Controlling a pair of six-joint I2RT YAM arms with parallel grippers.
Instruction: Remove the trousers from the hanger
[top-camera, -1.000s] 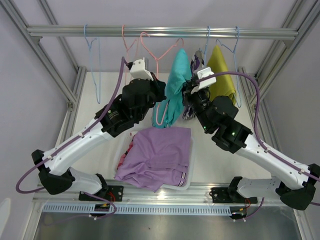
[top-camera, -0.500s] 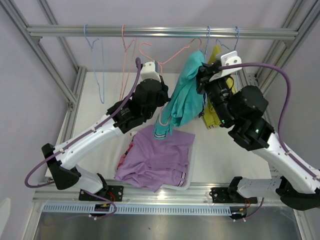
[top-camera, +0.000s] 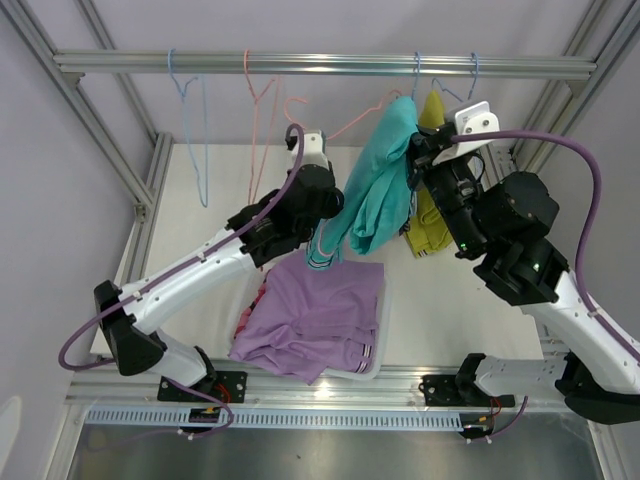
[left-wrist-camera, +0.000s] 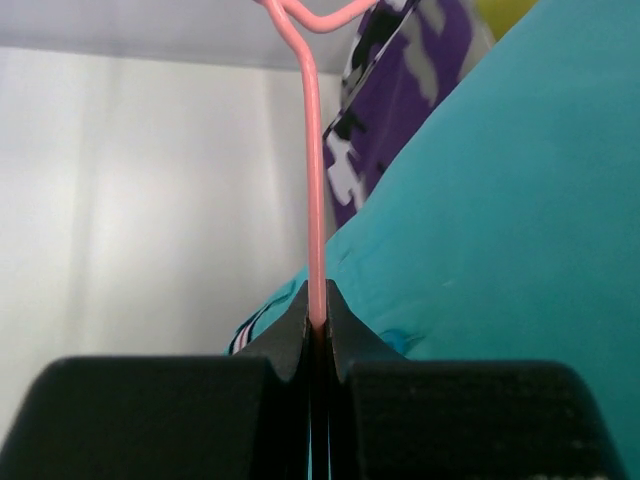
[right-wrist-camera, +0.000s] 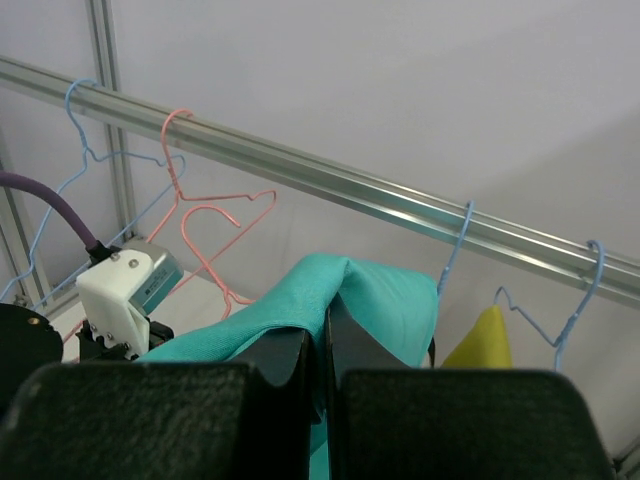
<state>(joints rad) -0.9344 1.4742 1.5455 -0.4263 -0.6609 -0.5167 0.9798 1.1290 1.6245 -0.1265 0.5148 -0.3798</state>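
Left wrist view shows the left hand (left-wrist-camera: 317, 325) clamped on the pink hanger (left-wrist-camera: 314, 150). It should brace that wire while the right hand (right-wrist-camera: 327, 322), pinching the teal trousers (right-wrist-camera: 390, 300) above the table's (top-camera: 440, 300) far middle, draws them off rightward.

Rig surroundings: framed cell, hanging rail, table, bin.
Aluminium rail (top-camera: 320, 65) runs across the far side, carried on extrusion uprights (top-camera: 110, 130) at both ends, plain grey walls behind. An empty light-blue wire hanger (top-camera: 190, 110) hooks onto the rail far left, with an empty pink wire hanger (top-camera: 256, 140) just right of it. The right wrist view shows the same rail (right-wrist-camera: 300, 175) with the blue hanger (right-wrist-camera: 85, 150) and the pink hanger (right-wrist-camera: 180, 165) hooked on it. The white table (top-camera: 190, 240) sits below the rail, with a shallow white bin (top-camera: 383, 335) near its front edge. A slotted white cable duct (top-camera: 300, 418) runs along the front frame.
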